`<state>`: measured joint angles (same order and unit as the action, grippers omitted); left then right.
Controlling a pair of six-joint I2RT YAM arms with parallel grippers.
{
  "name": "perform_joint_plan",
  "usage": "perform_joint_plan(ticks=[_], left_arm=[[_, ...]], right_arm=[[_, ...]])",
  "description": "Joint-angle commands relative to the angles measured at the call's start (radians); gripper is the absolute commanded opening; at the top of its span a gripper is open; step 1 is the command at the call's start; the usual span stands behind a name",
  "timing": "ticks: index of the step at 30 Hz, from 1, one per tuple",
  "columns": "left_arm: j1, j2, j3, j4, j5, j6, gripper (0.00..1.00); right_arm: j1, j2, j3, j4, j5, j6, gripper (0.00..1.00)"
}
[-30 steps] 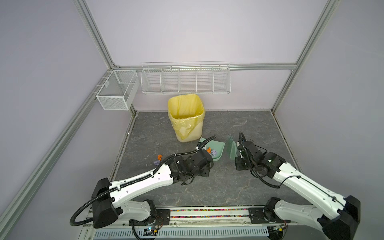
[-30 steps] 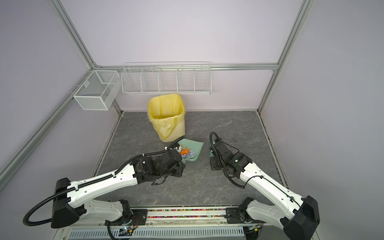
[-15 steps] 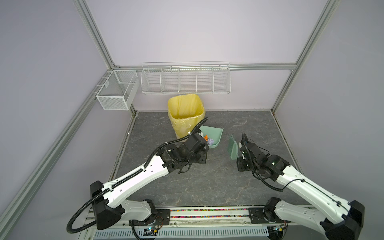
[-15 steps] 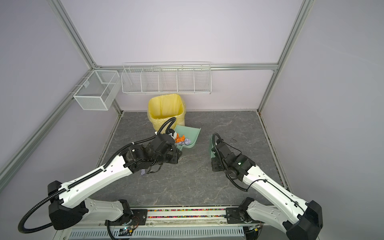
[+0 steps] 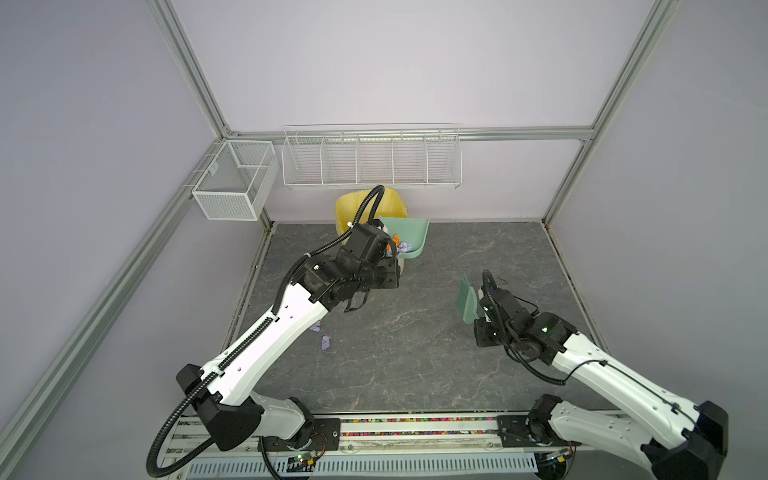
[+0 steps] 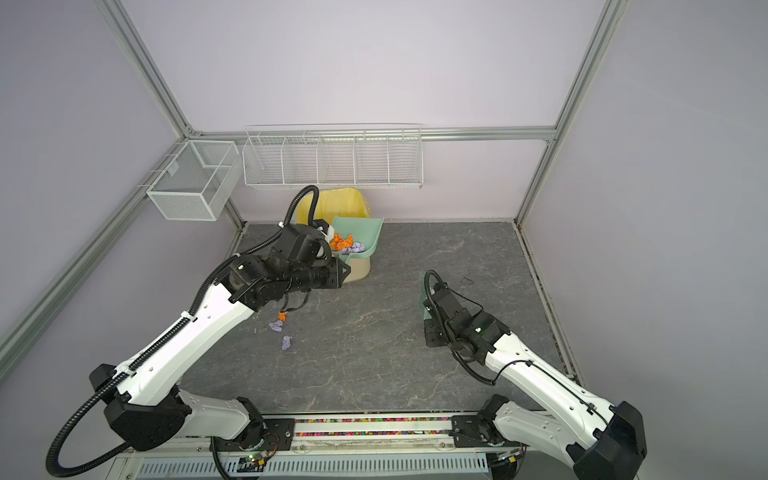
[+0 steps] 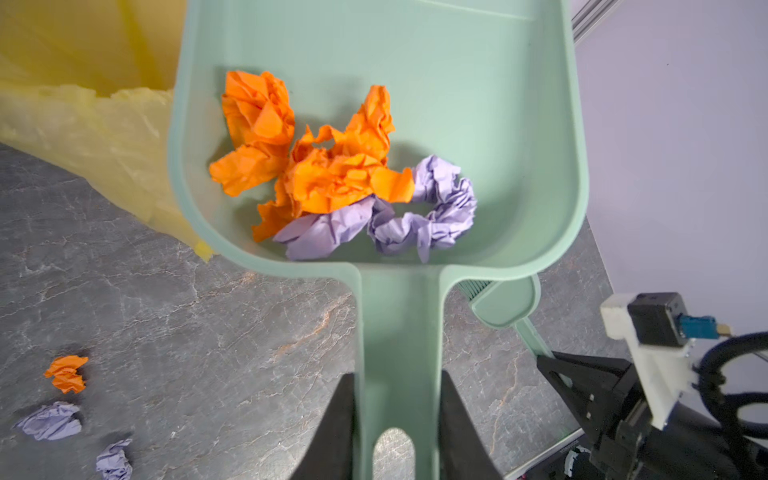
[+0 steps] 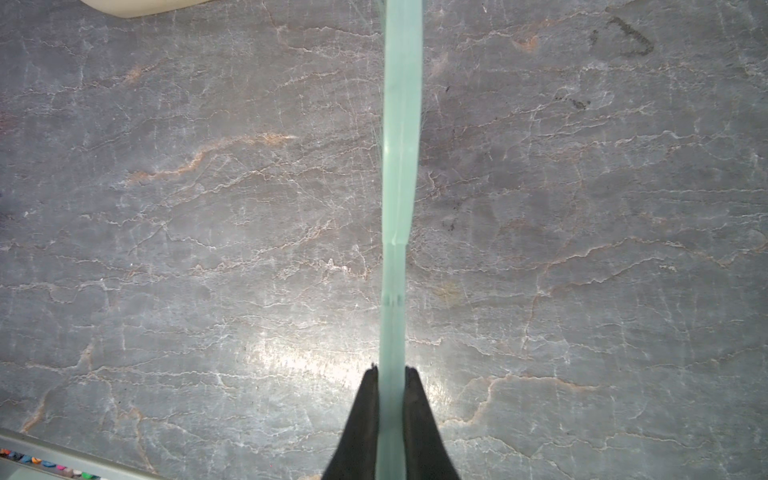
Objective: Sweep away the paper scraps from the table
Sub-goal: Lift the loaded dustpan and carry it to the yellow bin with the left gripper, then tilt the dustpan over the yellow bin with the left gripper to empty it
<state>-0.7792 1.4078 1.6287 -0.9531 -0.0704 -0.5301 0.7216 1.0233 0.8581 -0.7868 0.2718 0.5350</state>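
Both arms, left arm and right arm: glossy white moulded link shells, small dark screw holes along them; matte black joint housings. The left arm carries a black corrugated conduit; the right arm, thin black cables. A green indicator light sits on a black right-arm housing. On left gripper and right gripper: black wedge fingers tapering to tips. Right wrist: white camera bracket, black camera block, blue plug.

I was looking into a robotics lab test cell: plain lilac wall panels held in an aluminium frame, white wire baskets hung from it, and two white robot arms mounted on a track along a grey marbled bench.
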Motion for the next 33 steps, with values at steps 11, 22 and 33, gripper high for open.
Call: perform_joint_plan(ticks=[11, 22, 33], left_arm=[[0.175, 0.1, 0.114, 0.002, 0.239, 0.039, 0.0], [0.328, 0.088, 0.007, 0.224, 0.535, -0.108, 0.0], [0.406, 0.053, -0.141, 0.466, 0.725, -0.284, 0.0]], right_arm=[[-0.005, -0.003, -0.011, 0.029, 0.0, 0.008, 0.07], [-0.004, 0.0, -0.013, 0.026, -0.003, 0.003, 0.07], [-0.005, -0.003, -0.01, 0.025, -0.006, -0.003, 0.07]])
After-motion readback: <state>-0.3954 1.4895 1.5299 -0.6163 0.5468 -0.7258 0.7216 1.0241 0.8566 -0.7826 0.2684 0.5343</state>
